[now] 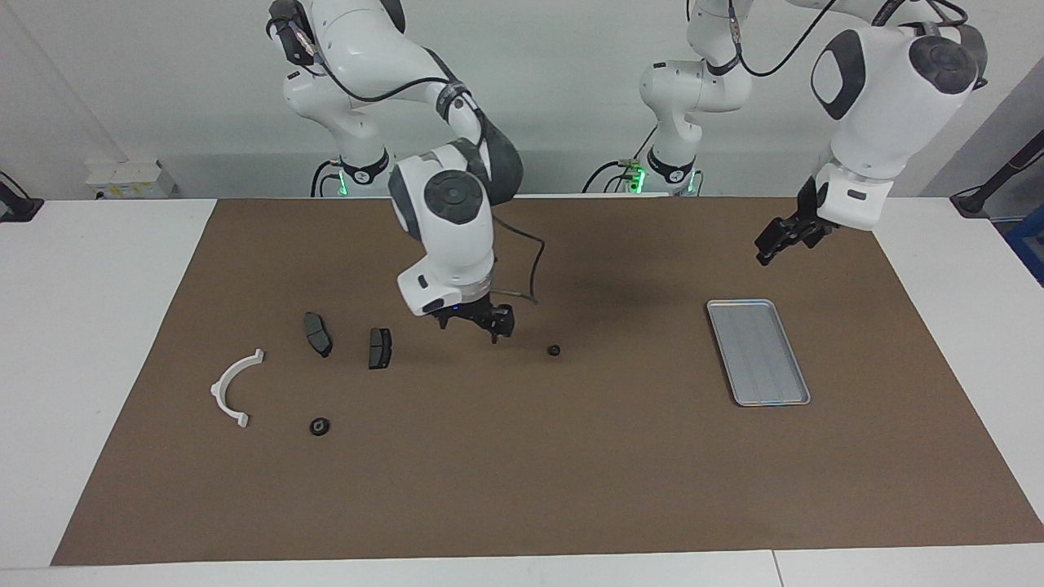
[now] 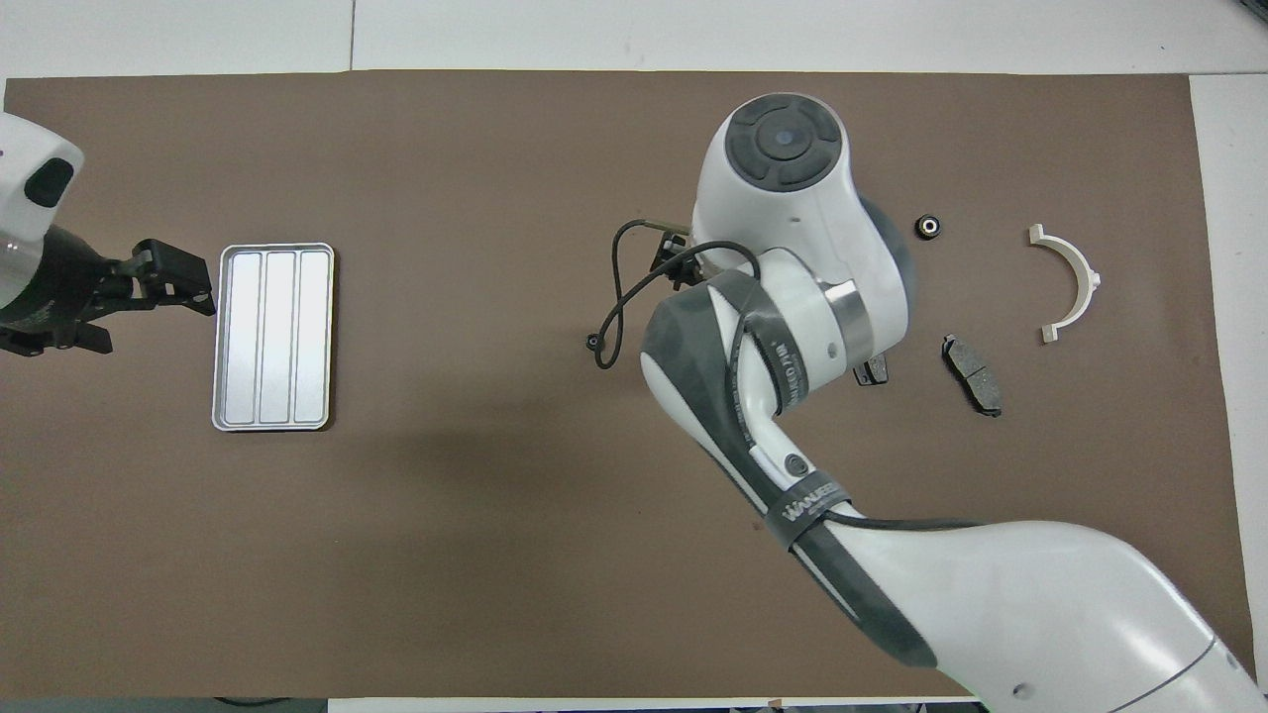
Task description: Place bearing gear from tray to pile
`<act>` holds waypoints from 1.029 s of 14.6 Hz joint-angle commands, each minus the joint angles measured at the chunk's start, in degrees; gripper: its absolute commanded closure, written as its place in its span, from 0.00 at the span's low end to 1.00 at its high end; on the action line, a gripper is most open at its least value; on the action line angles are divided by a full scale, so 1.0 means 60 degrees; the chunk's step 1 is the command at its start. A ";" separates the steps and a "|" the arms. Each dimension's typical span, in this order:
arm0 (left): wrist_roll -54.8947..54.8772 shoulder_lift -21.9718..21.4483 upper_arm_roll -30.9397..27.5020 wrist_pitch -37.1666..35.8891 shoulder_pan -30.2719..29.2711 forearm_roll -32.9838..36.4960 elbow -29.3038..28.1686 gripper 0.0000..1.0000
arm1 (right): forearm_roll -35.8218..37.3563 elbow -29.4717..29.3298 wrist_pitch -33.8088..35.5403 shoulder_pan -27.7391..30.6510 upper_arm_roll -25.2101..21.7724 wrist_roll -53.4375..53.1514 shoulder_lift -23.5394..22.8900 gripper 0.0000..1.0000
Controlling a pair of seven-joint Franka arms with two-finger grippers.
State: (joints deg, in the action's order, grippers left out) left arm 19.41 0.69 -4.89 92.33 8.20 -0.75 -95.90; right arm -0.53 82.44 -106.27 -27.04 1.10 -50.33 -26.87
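Observation:
The silver tray point(image 1: 758, 350) point(image 2: 273, 337) lies bare toward the left arm's end of the mat. One small black bearing gear point(image 1: 554, 351) point(image 2: 592, 343) sits alone mid-mat. A second bearing gear point(image 1: 320, 426) point(image 2: 928, 226) lies in the pile with the white bracket point(image 1: 232, 387) point(image 2: 1068, 282) and two dark brake pads point(image 1: 317, 333) point(image 1: 379, 347). My right gripper point(image 1: 473, 324) point(image 2: 679, 262) hovers open and holding nothing, well above the mat between the pads and the lone gear. My left gripper point(image 1: 771, 244) point(image 2: 193, 287) hangs open, raised beside the tray.
A brown mat point(image 1: 522, 489) covers most of the white table. In the overhead view the right arm's wrist covers most of one brake pad point(image 2: 872, 368); the other pad point(image 2: 973, 360) shows whole. Cables dangle from the right wrist.

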 commanded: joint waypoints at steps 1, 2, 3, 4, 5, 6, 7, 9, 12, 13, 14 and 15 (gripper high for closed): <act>-0.0275 -0.0305 0.0142 -0.0067 -0.0164 0.0022 -0.0378 0.00 | -0.0308 -0.0058 -0.0144 -0.0587 -0.0051 -0.1202 -0.0135 0.00; -0.0348 -0.0306 0.0215 0.0006 -0.0281 0.0008 -0.0408 0.00 | -0.0206 -0.0058 -0.0159 -0.0851 -0.0051 -0.1656 -0.0339 0.00; -0.0363 -0.0306 0.0230 0.0036 -0.0297 0.0007 -0.0451 0.00 | -0.0118 -0.0101 -0.0405 -0.1158 -0.0051 -0.1950 -0.0588 0.00; -0.0378 -0.0320 0.0230 0.0007 -0.0312 0.0007 -0.0452 0.00 | -0.0103 -0.0116 -0.0698 -0.1379 -0.0065 -0.2084 -0.0793 0.00; -0.0378 -0.0320 0.0273 -0.0022 -0.0384 0.0007 -0.0452 0.00 | -0.0074 -0.0116 -0.1005 -0.1468 -0.0065 -0.2114 -0.0940 0.00; -0.0378 -0.0320 0.0375 -0.0066 -0.0501 0.0007 -0.0452 0.00 | -0.0030 -0.0116 -0.1197 -0.1527 -0.0065 -0.2158 -0.1072 0.00; -0.0393 -0.0320 0.0550 -0.0096 -0.0662 0.0007 -0.0452 0.00 | 0.0058 -0.0116 -0.1315 -0.1644 -0.0065 -0.2318 -0.1262 0.00; -0.0582 -0.0320 0.0742 -0.0038 -0.0897 0.0007 -0.0466 0.00 | 0.0321 -0.0116 -0.1826 -0.1689 -0.0065 -0.2451 -0.1541 0.00; -0.0714 -0.0320 0.0757 -0.0067 -0.0927 0.0007 -0.0452 0.00 | 0.0425 0.0015 -0.2296 -0.1616 -0.0065 -0.2451 -0.1659 0.00; -0.0744 -0.0335 0.0772 -0.0081 -0.0941 0.0007 -0.0452 0.00 | 0.0410 0.0045 -0.2385 -0.1587 -0.0065 -0.2451 -0.1674 0.00; -0.0744 -0.0335 0.0801 -0.0096 -0.1043 0.0007 -0.0452 0.00 | 0.0396 0.0030 -0.2458 -0.1557 -0.0065 -0.2437 -0.1689 0.00; -0.0744 -0.0335 0.0801 -0.0081 -0.1044 0.0007 -0.0452 0.00 | 0.0410 0.0030 -0.2517 -0.1572 -0.0065 -0.2437 -0.1776 0.00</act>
State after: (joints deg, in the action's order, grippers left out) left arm 16.06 -0.11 -1.12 92.05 3.50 -0.75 -97.43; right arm 1.15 82.55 -119.96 -36.99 0.24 -63.86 -36.99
